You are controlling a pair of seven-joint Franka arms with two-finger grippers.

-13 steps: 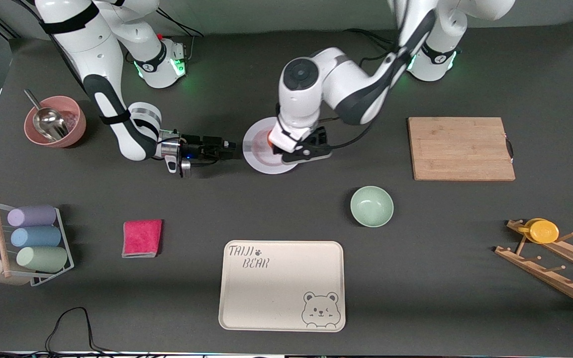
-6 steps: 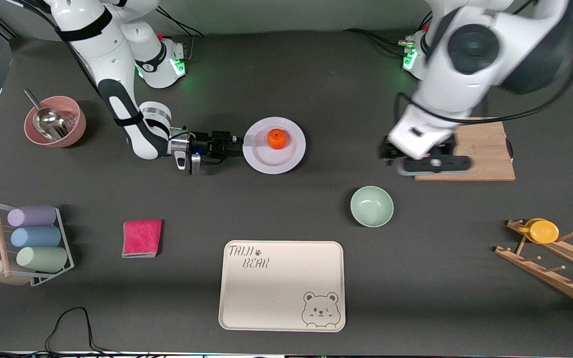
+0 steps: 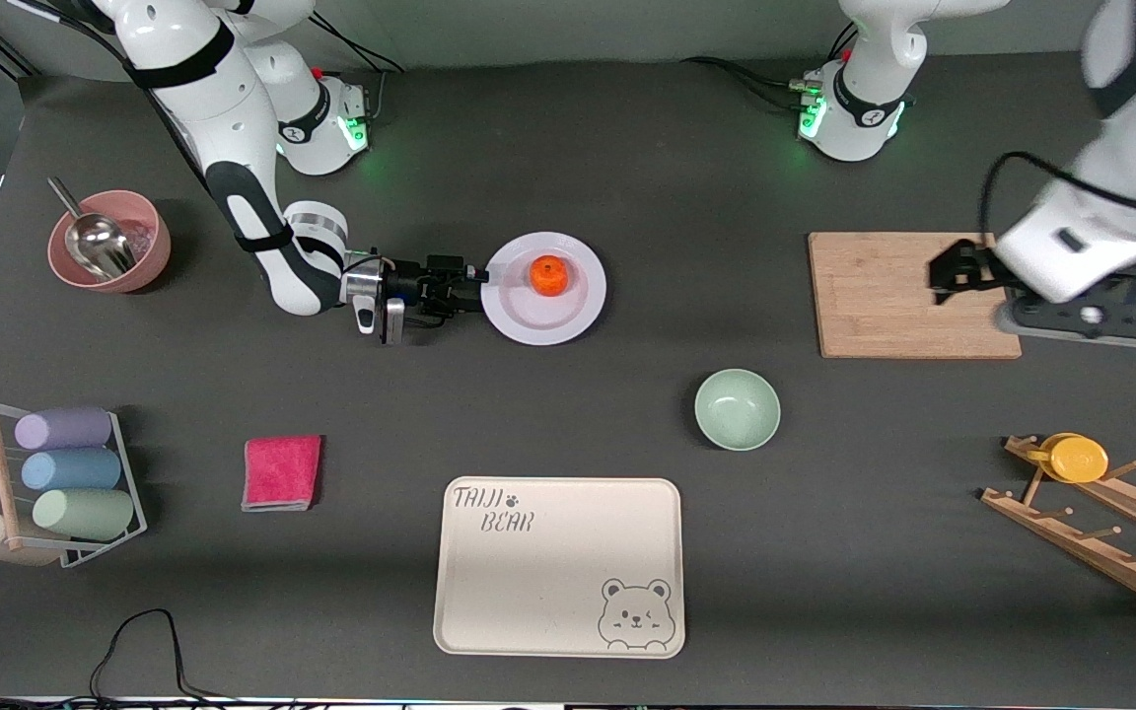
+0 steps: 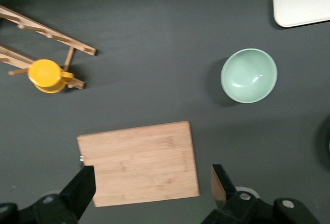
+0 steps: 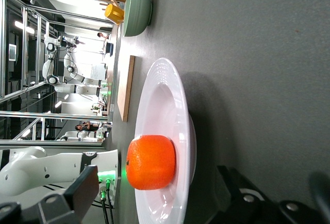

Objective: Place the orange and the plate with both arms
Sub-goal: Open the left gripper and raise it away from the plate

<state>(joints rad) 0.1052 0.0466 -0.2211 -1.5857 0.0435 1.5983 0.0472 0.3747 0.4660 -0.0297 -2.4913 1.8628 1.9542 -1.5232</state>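
The orange (image 3: pixel 549 275) sits on the white plate (image 3: pixel 540 321) in the middle of the table, and shows close up as the orange (image 5: pixel 150 162) on the plate (image 5: pixel 165 95) in the right wrist view. My right gripper (image 3: pixel 474 281) lies low at the plate's edge on the right arm's side. It is open, and the rim and the orange show between the fingers of the right gripper (image 5: pixel 154 175). My left gripper (image 3: pixel 962 268) hangs open and empty over the wooden cutting board (image 3: pixel 908 294). Between the spread fingers of the left gripper (image 4: pixel 150 175) I see the board (image 4: pixel 139 162).
A pale green bowl (image 3: pixel 737 408) and a cream bear tray (image 3: pixel 558 565) lie nearer the front camera than the plate. A pink bowl with a scoop (image 3: pixel 109 241), a red cloth (image 3: pixel 281 472) and a cup rack (image 3: pixel 55 483) are toward the right arm's end. A wooden rack with a yellow cup (image 3: pixel 1079 459) is toward the left arm's end.
The left arm has swung away from over the plate to over the cutting board, leaving the orange on the plate. The right gripper has slid in to the plate's rim.
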